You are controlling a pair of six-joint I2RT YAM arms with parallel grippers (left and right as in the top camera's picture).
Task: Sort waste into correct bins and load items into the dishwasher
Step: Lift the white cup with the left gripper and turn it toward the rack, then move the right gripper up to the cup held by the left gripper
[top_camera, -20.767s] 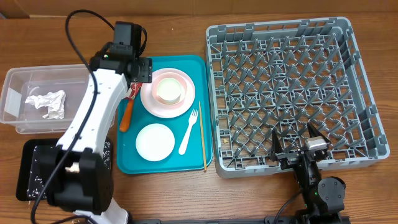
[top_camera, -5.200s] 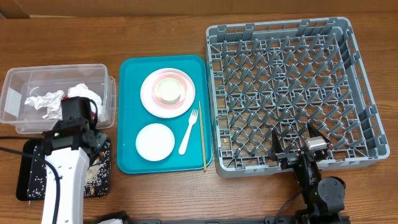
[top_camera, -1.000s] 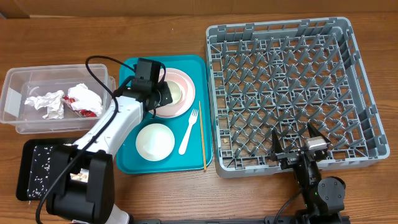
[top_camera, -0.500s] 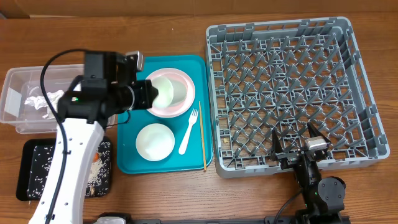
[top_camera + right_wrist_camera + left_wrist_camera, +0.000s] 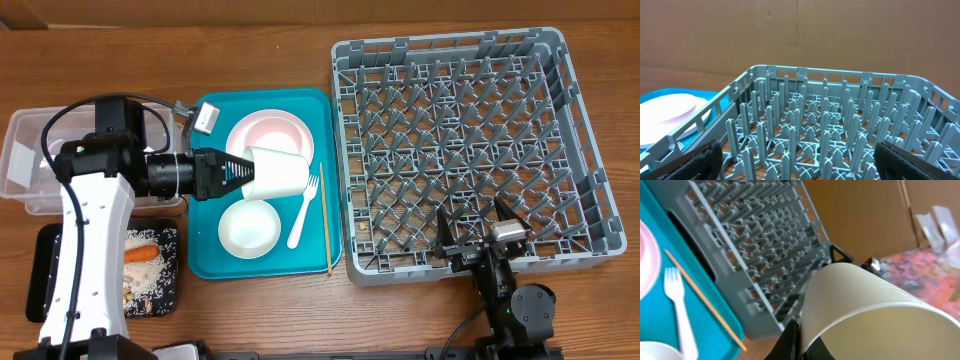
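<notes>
Waste, sorted: an orange carrot stick [image 5: 140,253] and loose rice [image 5: 152,288] lie in the black tray [image 5: 33,285].
Waste, unverified: the clear tub [image 5: 22,150] is largely hidden behind the left arm, so its contents cannot be read.
Waste, outstanding: none seen on the teal tray [image 5: 205,262] or on the bench [image 5: 300,40].
Dishwasher load: the grey dish rack [image 5: 465,130] holds no item yet; loading is judged barely begun.
Item in hand: white cup [image 5: 277,173], raised on its side above the teal tray, its mouth toward the left arm and its base toward the rack.
Cup, appearance: plain cream-white, with a smooth wall and a thin rim. No food shows on the part of the inside that the wrist view gives.
Left claw [image 5: 238,172]: pinched tight on the cup's rim.
Right claw [image 5: 468,210]: spread wide and holding nothing, at the rack's near edge.
Items waiting, all on the teal tray: pink plate [image 5: 275,130], pink bowl on it, white bowl [image 5: 250,228], white plastic fork [image 5: 303,212], wooden chopstick [image 5: 325,225].
Remaining, by judgement: the cup and those five pieces are left to go into the rack.
</notes>
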